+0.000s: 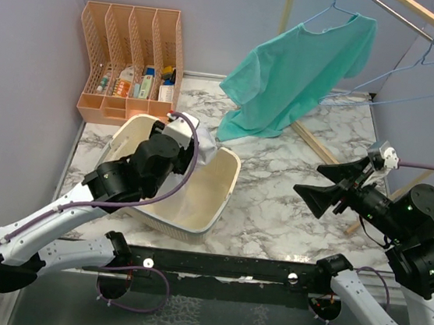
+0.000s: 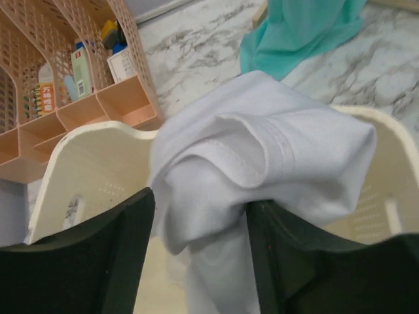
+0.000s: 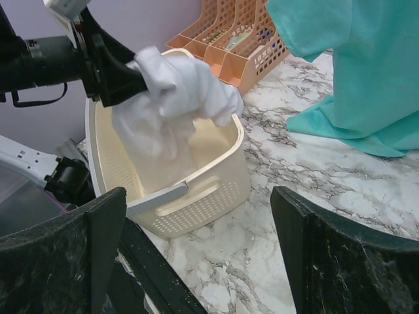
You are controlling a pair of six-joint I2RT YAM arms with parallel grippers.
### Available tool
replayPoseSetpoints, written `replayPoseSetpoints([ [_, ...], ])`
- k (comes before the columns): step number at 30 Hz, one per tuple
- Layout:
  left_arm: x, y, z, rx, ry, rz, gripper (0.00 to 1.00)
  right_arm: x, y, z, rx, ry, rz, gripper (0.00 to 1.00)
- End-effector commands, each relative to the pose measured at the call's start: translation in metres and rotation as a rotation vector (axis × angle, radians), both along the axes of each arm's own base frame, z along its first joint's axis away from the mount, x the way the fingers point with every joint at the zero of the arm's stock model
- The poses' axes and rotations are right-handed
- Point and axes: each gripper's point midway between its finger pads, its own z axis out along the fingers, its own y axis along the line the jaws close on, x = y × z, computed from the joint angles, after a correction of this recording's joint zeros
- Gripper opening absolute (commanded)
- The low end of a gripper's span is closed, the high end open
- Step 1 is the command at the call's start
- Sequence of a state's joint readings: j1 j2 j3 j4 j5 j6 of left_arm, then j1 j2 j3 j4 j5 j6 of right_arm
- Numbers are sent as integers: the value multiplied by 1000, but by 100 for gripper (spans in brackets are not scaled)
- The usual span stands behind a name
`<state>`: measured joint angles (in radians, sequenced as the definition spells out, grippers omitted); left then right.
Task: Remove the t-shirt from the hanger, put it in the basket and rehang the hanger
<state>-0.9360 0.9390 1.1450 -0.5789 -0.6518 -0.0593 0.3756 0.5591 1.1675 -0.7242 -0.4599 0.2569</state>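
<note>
Noted left claw (image 2: 200, 212) opening on white garment (image 2: 262, 150) above laundry basket (image 1: 224, 199), right claw (image 1: 309, 181) spread, empty. Logged teal t-shirt (image 1: 298, 70) on blue hanger (image 1: 319, 19), hem touching counter (image 1: 276, 193). Could snag collar, drag hanger off rail (image 1: 420, 33) by pulling sideways.

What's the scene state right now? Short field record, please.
left end effector: opening on white garment, which hangs into the basket
right end effector: open, empty, above the table
teal t-shirt: hanging from blue hanger, hem touching table
task status: t-shirt not yet off hanger
</note>
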Motion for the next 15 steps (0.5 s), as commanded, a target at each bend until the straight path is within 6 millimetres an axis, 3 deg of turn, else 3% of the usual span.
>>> replayPoseSetpoints([
  [1,-17,2,-15,-138,68,7,76,5,8,10,9,-24,38,91],
  [3,-18,5,-17,-130,73,14,90,8,10,16,7,-31,45,90],
  [5,-19,10,-11,-131,56,21,93,12,14,21,5,-27,61,89],
  [10,-25,22,13,-187,-27,7,86,22,25,31,10,-24,104,88],
  [15,-32,41,22,-227,-91,29,83,33,34,47,33,-33,129,86],
])
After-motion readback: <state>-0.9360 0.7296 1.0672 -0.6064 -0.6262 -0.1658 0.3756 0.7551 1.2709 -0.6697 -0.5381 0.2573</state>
